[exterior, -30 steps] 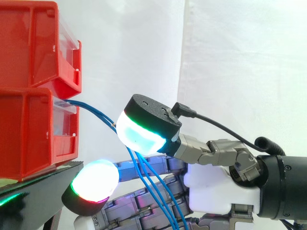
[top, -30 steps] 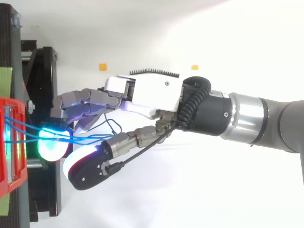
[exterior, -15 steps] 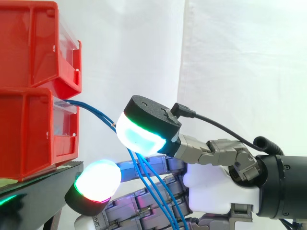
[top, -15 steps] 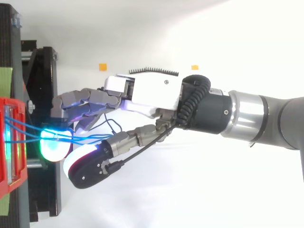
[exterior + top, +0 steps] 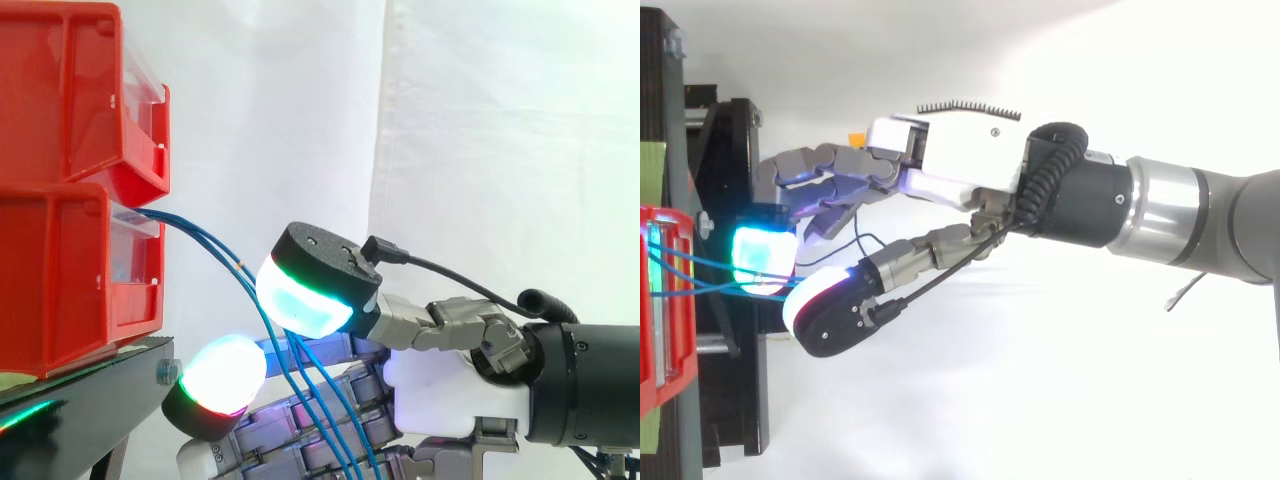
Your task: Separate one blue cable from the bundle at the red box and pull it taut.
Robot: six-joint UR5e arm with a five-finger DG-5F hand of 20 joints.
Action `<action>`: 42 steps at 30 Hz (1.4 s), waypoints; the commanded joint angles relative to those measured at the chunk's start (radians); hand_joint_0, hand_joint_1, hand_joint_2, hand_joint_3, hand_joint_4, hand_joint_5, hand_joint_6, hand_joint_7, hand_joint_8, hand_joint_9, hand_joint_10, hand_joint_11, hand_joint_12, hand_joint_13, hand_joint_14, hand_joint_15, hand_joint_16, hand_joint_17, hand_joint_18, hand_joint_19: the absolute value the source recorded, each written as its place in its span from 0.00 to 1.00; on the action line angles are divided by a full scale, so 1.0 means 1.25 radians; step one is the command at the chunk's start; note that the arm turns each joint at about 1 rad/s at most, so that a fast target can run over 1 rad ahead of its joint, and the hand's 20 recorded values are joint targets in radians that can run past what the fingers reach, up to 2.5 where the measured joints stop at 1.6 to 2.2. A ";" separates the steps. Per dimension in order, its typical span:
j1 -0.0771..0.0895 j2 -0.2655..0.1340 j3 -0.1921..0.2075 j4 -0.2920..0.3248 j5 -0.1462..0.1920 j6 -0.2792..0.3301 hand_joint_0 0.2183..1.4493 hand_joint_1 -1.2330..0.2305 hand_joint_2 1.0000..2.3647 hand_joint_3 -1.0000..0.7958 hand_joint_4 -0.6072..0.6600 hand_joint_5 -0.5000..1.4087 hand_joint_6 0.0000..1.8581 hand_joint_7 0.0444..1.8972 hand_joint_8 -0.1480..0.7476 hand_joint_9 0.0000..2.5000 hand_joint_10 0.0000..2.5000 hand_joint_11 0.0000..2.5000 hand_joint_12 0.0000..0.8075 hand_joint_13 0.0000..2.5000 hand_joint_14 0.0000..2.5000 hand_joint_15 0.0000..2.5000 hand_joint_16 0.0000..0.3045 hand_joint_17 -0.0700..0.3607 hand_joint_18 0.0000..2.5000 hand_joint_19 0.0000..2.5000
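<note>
Several thin blue cables (image 5: 205, 240) leave the front of the lower red bin (image 5: 60, 280) and slope down to the right. They pass behind the thumb's glowing pad (image 5: 305, 290) and in front of the curled fingers (image 5: 300, 415), then hang below. My hand (image 5: 940, 160) reaches in from the right, just off the bin's front. Its thumb and one cyan fingertip (image 5: 765, 262) stand apart, with the cables (image 5: 710, 287) passing loosely between them as a bundle. No single cable stands apart from the others. The stretch between bin and hand curves slightly.
A second red bin (image 5: 70, 90) sits stacked on the lower one, both on the black stand (image 5: 70, 400). A white curtain hangs behind. Small orange marks (image 5: 856, 138) lie on the white floor beneath the hand.
The hand has drawn slightly away from the bins, right and a little lower in the side view, upward in the top view. More cable now shows between bin and thumb.
</note>
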 commanded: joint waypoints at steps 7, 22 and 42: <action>-0.007 0.003 0.001 -0.003 -0.005 -0.002 0.29 0.35 0.00 0.29 0.64 0.18 0.27 0.69 0.51 0.19 0.01 0.20 0.49 0.21 0.01 0.17 0.16 0.42 0.22 0.23; 0.003 0.019 0.012 -0.035 -0.018 -0.010 0.27 0.40 0.00 0.29 0.65 0.18 0.27 0.69 0.52 0.19 0.01 0.20 0.50 0.22 0.01 0.17 0.17 0.43 0.22 0.23; 0.001 0.044 0.026 -0.112 -0.018 -0.013 0.29 0.40 0.01 0.34 0.64 0.18 0.28 0.73 0.51 0.20 0.01 0.20 0.49 0.22 0.01 0.17 0.16 0.42 0.22 0.23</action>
